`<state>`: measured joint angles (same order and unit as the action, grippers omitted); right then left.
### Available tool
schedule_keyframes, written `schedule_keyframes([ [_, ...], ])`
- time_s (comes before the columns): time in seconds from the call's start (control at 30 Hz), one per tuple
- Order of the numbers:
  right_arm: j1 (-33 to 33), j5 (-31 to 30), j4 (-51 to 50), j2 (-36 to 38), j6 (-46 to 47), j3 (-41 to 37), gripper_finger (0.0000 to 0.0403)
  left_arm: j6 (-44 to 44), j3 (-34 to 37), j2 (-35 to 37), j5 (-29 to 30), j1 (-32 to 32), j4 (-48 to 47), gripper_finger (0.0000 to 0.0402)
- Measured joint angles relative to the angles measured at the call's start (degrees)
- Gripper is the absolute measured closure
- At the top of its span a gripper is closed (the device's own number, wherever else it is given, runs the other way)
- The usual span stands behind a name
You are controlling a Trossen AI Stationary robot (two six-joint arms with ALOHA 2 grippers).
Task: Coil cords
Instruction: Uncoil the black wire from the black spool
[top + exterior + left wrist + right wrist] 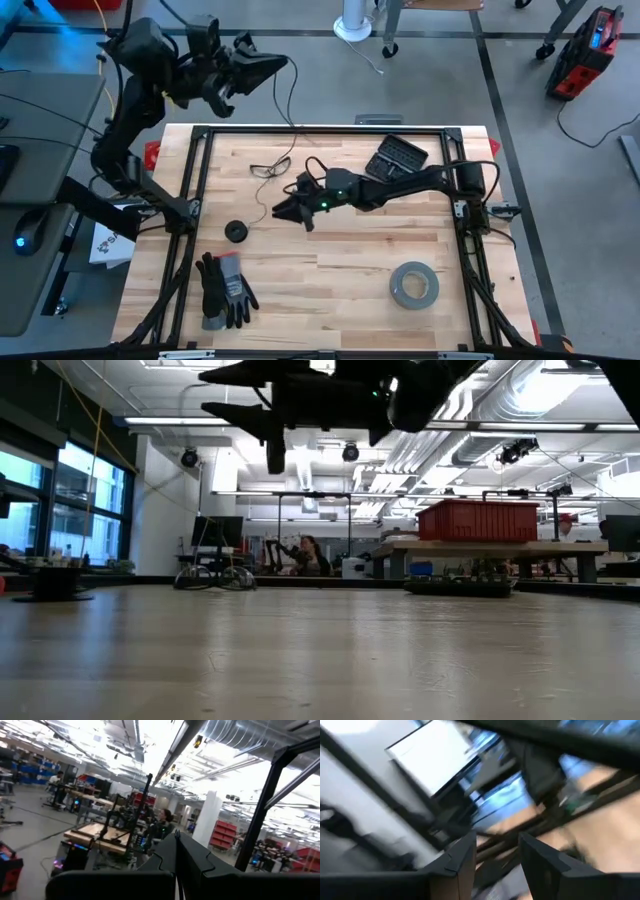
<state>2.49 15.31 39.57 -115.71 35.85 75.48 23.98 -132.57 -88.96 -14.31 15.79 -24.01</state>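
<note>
The thin dark cord (283, 165) is seen at frame centre-left, its black spool (236, 232) below; the right claw (291, 212), spread, is held just beside it. The left claw (262, 66), pressed together, is raised at upper left, off the worktop (330, 275).

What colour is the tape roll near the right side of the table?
Grey; the tape roll shows best in the high view.

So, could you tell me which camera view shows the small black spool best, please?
The high view: the spool sits whole on the table, the thin cord rising to the shut left gripper. The low view shows it side-on at far left. The right wrist view shows it only as a dark blur; the left wrist view doesn't show it.
</note>
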Motion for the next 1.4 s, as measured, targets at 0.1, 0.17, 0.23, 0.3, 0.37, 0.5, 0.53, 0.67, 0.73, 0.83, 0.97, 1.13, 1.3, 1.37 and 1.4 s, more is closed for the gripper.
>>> schedule_keyframes([
  [0.1, -0.2, -4.6, -2.0, -1.1, -5.5, 3.5, 0.0263, 0.9, -0.8, -0.7, -0.6, 0.2, 0.4, 0.0401],
  [0.17, -0.2, -6.1, -7.1, -1.7, -10.4, 6.4, 0.0263, 1.3, -0.8, -0.8, -0.6, 0.3, 1.6, 0.0401],
  [0.23, -0.4, -9.6, -14.3, -1.8, -15.5, 8.8, 0.0263, 2.0, -0.8, -0.9, -0.5, 0.3, 2.4, 0.0401],
  [0.3, -0.7, -12.6, -18.8, -1.8, -18.8, 10.8, 0.0263, 2.1, -0.8, -0.9, -0.5, 0.3, 3.1, 0.0401],
  [0.37, -1.1, -13.0, -21.5, -1.6, -21.1, 12.5, 0.0263, 2.3, -0.8, -0.6, -0.5, 0.3, 3.2, 0.0401],
  [0.5, -2.2, -13.9, -26.0, -1.3, -24.9, 15.8, 0.0263, 2.0, -0.8, -0.1, -0.5, 0.3, 3.0, 0.0401],
  [0.53, -2.4, -13.9, -26.5, -1.3, -25.0, 16.3, 0.0263, 2.0, -0.8, 0.0, -0.5, 0.3, 3.0, 0.0401],
  [0.67, -2.2, -16.7, -27.4, -1.3, -25.7, 16.7, 0.0283, 2.0, -0.8, -0.1, -0.5, 0.3, 3.2, 0.0401],
  [0.73, -2.0, -17.9, -27.9, -1.3, -25.8, 16.7, 0.0306, 2.1, -0.8, -0.1, -0.5, 0.3, 3.1, 0.0401],
  [0.83, -1.6, -18.5, -27.9, -1.3, -25.9, 16.7, 0.0354, 2.9, -0.8, -0.1, -1.0, 0.3, 3.2, 0.0401],
  [0.97, -1.2, -18.1, -28.7, -1.3, -26.9, 16.6, 0.0397, 3.0, -0.8, -0.1, -1.3, 0.3, 3.6, 0.0401],
  [1.13, -0.9, -18.1, -32.2, -1.3, -24.3, 17.5, 0.0402, 2.9, -0.8, 0.1, -1.2, 0.3, 4.8, 0.0401],
  [1.3, -1.6, -16.7, -36.6, 1.9, -24.2, 17.5, 0.0403, 1.9, -0.8, 1.7, -0.6, 1.3, 2.6, 0.0387],
  [1.37, -1.6, -15.6, -38.6, 4.3, -25.5, 17.6, 0.0403, 0.5, -0.8, 3.0, 0.3, 2.0, 0.7, 0.0371],
  [1.4, -1.6, -15.7, -39.8, 5.7, -26.0, 17.6, 0.0403, -0.4, -0.8, 3.6, 1.0, 2.3, -0.1, 0.0361],
])
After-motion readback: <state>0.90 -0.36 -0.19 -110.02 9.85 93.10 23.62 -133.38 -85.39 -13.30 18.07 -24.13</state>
